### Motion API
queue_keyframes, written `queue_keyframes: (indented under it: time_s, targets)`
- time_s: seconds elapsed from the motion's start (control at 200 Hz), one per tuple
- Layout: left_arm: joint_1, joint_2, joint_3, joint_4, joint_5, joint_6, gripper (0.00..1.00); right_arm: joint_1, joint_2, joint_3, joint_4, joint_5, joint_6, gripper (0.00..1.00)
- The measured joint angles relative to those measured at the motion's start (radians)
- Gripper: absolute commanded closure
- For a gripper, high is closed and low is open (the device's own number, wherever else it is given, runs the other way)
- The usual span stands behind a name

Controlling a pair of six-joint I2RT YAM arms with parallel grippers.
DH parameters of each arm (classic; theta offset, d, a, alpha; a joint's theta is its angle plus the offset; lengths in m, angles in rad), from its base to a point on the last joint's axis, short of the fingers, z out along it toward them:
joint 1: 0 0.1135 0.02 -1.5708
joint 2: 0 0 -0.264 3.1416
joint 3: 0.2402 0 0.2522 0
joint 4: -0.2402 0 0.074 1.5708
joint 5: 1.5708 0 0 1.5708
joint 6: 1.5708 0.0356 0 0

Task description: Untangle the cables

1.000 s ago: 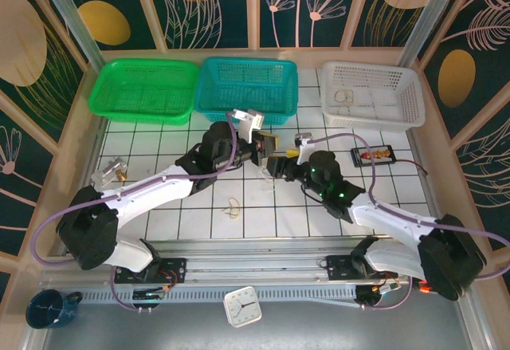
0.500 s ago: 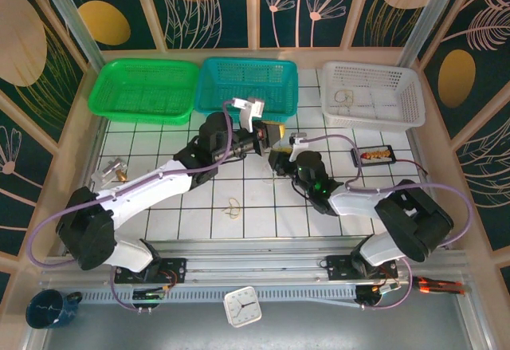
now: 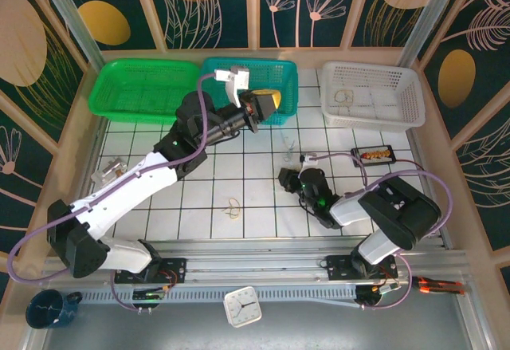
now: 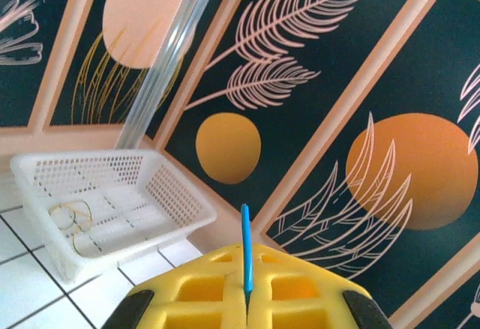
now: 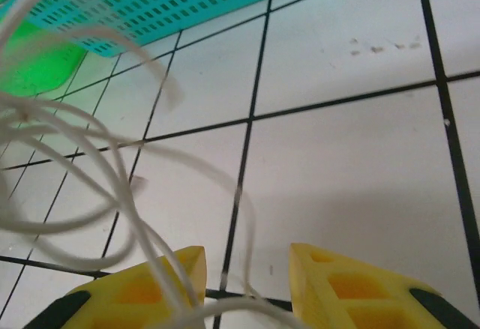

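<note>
— Top external view: where is the left gripper (image 3: pixel 269 100)?
— High over the near rim of the teal basket (image 3: pixel 275 75). It is well apart from the right gripper (image 3: pixel 284 178), which sits low over the tiled table (image 3: pixel 263 224), nearer the arm bases.
— And the cables?
— Scattered. A pale wire (image 3: pixel 287 149) shows faintly over the tiles between the two grippers. A tan loop (image 3: pixel 233 206) lies flat on the table by itself, closer to the bases. A second tan loop (image 3: pixel 344 95) lies inside the white basket (image 3: pixel 410 104), and a small black box (image 3: pixel 373 155) sits on the tiles just in front of that basket.
— Left wrist view: how do the jaws stand?
— Clenched. The yellow fingers (image 4: pixel 300 288) are pressed together, and a thin blue wire (image 4: pixel 245 243) is pinched in the seam between them, standing straight up out of it. The white basket with its loop is off to the left.
— Right wrist view?
— Released. Its yellow fingers (image 5: pixel 349 291) stand apart above the tiles. The pale wire curls in several loops in front of them, and one strand runs down past the left-hand finger and across the gap. Whether it touches a finger, I cannot tell. The teal basket and a green basket (image 5: pixel 30 74) lie beyond.
</note>
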Motion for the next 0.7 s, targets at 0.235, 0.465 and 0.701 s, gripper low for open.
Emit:
queue_keyframes:
  time_s: [0.235,0.465,0.701]
  targets:
    - [0.018,0.000,0.106,-0.060,0.000,0.027,1.00,0.000,0.012,-0.026,0.027,0.010,0.032,0.80]
    - [0.024,0.002,0.126,-0.079,0.000,0.047,1.00,0.000,0.006,-0.027,0.029,-0.050,0.019,0.45]
    - [0.025,0.009,0.045,-0.074,0.001,0.046,1.00,0.013,-0.149,-0.025,-0.056,-0.124,-0.041,0.35]
